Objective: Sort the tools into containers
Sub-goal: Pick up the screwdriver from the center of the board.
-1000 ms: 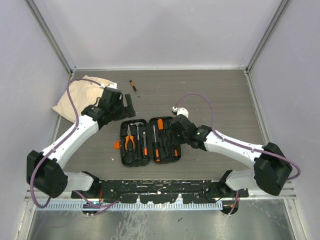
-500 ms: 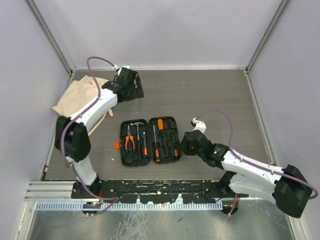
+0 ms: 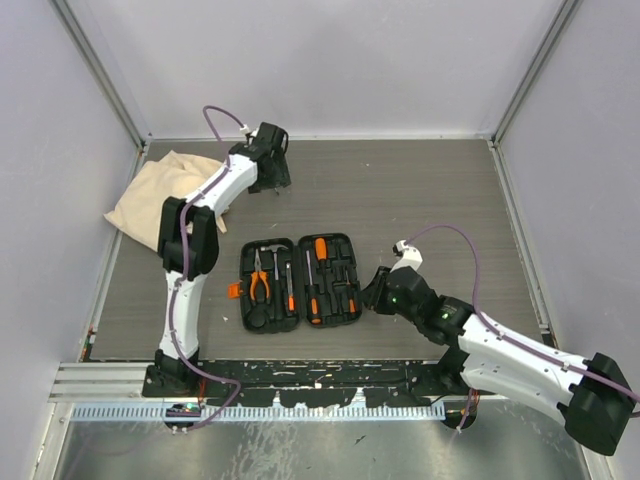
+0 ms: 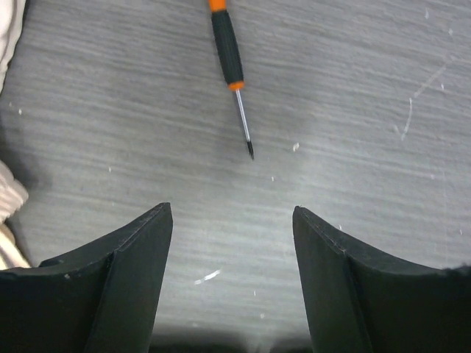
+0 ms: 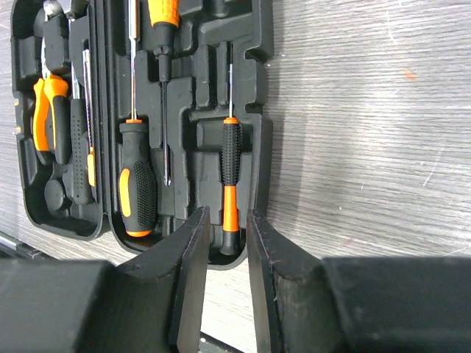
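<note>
My left gripper (image 4: 232, 213), spread wide, hung over the grey wood-grain table (image 4: 368, 110), one screwdriver (image 4: 228, 53) lying just beyond it, far left. My right gripper (image 5: 228, 215), barely parted and empty, hovered at the right of the case (image 5: 213, 59) holding the other tools (image 5: 136, 169). Pale walls (image 3: 320, 60) stood around.

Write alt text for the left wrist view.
A small screwdriver with a black grip and orange bands lies on the grey wood-grain table, tip pointing toward the open left gripper below it. A beige cloth edges the left side.
</note>
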`<move>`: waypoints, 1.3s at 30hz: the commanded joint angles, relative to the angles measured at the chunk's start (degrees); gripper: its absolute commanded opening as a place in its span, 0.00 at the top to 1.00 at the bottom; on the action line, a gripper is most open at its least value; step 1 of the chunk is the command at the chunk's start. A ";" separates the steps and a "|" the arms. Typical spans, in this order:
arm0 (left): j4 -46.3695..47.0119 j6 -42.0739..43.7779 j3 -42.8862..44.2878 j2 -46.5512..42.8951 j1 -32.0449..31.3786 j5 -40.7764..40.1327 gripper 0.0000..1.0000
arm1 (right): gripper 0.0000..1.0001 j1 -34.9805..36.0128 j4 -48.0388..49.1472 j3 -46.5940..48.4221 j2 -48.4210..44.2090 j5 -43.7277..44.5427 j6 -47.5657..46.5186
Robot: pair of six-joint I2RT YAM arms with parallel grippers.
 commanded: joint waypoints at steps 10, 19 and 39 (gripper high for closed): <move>-6.57 0.19 17.40 12.84 3.16 1.95 0.39 | 0.67 0.25 -1.05 -0.12 -2.36 0.38 0.13; -10.56 -0.59 28.09 20.96 3.26 1.55 0.42 | 0.67 0.20 -3.04 -0.73 -3.13 1.17 -0.48; -10.72 1.61 34.50 26.50 4.61 -0.17 0.53 | 0.67 0.25 -6.06 -2.41 -6.21 0.88 -1.03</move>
